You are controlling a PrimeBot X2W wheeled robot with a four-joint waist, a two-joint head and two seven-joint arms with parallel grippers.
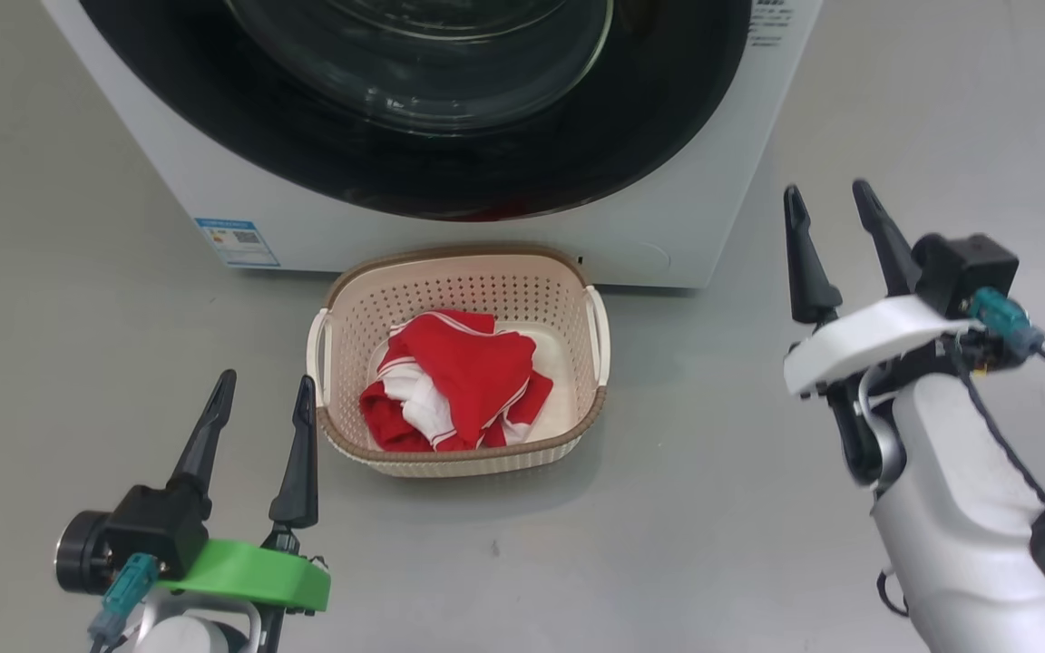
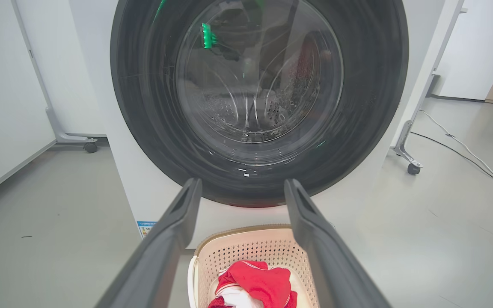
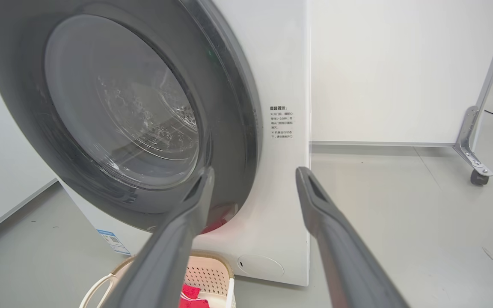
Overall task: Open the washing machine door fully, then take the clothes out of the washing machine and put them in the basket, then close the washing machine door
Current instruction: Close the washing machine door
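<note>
A white front-loading washing machine [image 1: 695, 209] stands on a grey floor [image 1: 60, 299], seen from above. The washing machine door [image 1: 305, 145], a wide glossy black ring around a bulging glass bowl [image 1: 423, 63], lies flat against the machine's front and looks shut. Through the glass, the steel drum [image 2: 250, 111] is visible. A blue label [image 1: 237, 241] sits at the machine's lower left corner.

Just in front of the machine, on the floor, sits the cream perforated basket [image 1: 450, 290] with a brown rim and white side handles. The clothes [image 1: 463, 381], red with white stripes, lie crumpled inside the basket (a faint red tint shows on the door's bottom edge).

The left jaws, two long dark fingers [image 1: 205, 440] on a green mount [image 1: 250, 573], hover just left of the basket, spread wide and holding nothing. The right jaws, two more dark fingers [image 1: 808, 268] on a white mount [image 1: 867, 340], hang well to the right of the basket, near the machine's right corner. They too are wide apart and empty.
</note>
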